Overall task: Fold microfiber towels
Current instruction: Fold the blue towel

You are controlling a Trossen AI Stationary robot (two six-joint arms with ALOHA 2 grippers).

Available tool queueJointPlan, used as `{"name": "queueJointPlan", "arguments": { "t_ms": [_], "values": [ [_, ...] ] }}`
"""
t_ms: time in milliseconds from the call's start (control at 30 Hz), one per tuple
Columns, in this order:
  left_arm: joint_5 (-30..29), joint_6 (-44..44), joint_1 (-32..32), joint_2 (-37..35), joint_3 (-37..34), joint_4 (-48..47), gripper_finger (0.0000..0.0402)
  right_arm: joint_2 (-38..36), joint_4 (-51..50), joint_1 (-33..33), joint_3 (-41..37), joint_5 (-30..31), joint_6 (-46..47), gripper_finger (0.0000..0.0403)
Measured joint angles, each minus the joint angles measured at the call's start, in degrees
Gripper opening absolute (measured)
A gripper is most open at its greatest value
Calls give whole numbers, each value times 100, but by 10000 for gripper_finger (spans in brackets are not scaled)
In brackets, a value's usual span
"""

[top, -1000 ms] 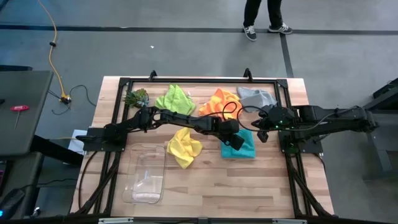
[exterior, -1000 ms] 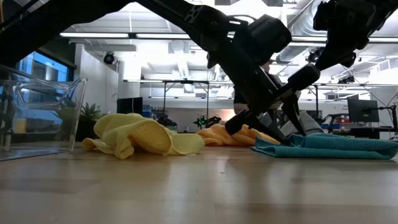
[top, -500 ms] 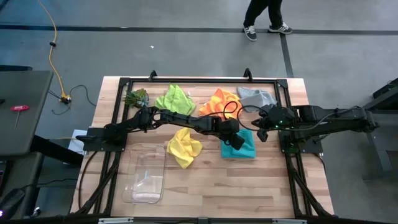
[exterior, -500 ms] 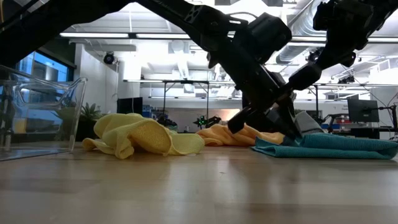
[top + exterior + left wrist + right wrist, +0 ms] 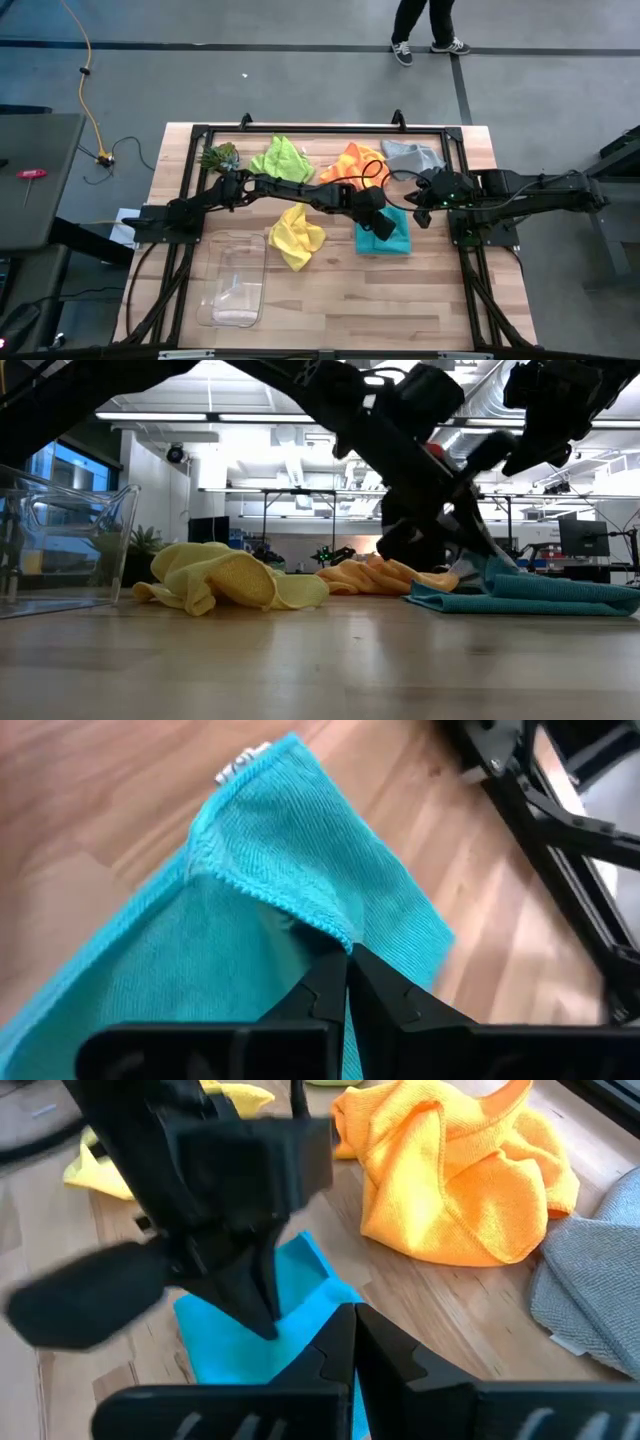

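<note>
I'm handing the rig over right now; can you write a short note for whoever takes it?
Left tool: shut on the teal towel, pinching a lifted edge near table centre.
Right tool: shut, empty, poised beside the teal towel's far-right side.
Other towels, all crumpled: lime green, orange and grey along the far edge, yellow mid-table.
Done: none visibly finished.
Left: complete the teal fold, then the other four.

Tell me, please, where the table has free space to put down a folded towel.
Bare wood runs along the near edge of the table, right of the clear bin and below the teal towel. The far side is crowded with green, orange and grey towels.
</note>
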Motion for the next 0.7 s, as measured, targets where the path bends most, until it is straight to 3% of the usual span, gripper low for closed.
{"name": "queueJointPlan", "arguments": {
  "t_ms": [367, 700],
  "values": [
    [73, 333, -1, -554, -2, -647, 0, -2, -147, -1, 0, 54, -157, 0],
    [28, 497, -1, -557, -6, -1247, 0, -7, -201, 0, 0, 93, -170, 0]
  ]
}}
